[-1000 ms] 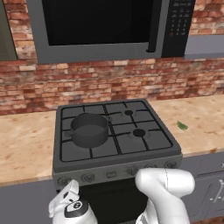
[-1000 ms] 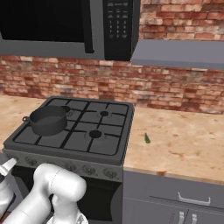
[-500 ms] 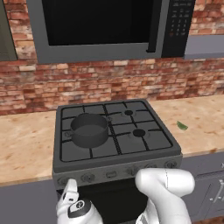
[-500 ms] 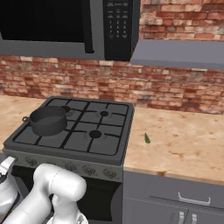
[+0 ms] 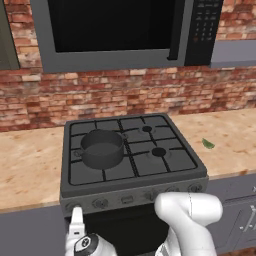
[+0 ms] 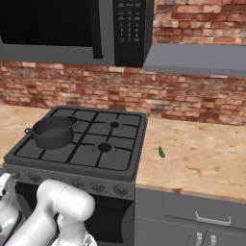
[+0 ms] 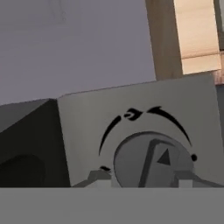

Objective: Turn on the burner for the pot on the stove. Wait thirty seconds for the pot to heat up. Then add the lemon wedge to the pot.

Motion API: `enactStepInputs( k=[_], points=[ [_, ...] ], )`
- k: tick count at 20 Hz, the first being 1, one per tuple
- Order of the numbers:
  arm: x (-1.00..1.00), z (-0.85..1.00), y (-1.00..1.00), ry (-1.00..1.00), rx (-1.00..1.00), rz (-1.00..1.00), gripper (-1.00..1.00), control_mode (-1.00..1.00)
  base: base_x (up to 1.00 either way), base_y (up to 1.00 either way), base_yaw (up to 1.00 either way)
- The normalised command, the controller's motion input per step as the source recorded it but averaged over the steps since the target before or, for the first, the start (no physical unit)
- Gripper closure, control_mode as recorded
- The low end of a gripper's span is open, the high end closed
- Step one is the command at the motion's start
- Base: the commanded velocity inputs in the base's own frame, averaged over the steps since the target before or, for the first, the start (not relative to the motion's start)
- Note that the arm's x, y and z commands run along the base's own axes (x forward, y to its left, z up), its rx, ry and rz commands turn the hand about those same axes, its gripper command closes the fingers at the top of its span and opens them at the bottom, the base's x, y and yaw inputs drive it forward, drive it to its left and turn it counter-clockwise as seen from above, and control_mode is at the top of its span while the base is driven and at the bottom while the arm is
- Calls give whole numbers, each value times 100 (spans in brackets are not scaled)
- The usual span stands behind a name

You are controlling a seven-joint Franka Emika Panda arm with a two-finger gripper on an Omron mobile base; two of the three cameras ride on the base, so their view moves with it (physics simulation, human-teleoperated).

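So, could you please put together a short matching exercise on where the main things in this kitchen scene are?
Things:
1. pot
2. lemon wedge
3. microwave
4. knob

Places:
A. on the wall above the stove
B. on the stove's front panel, right in front of the jaws
C. on the stove's left side, on the grate
D. on the counter to the right of the stove

Pairs: 1-C, 2-D, 3-A, 4-B
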Motion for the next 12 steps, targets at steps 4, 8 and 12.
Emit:
enactStepInputs(
  k=[4, 8, 12],
  points=[
    [30, 0, 0, 8, -32, 35, 100, -100, 0, 0, 0],
    [16, 21, 0, 7, -26, 31, -100, -100, 0, 0, 0],
    [-17, 69, 0, 2, -9, 32, -100, -100, 0, 0, 0]
  ],
)
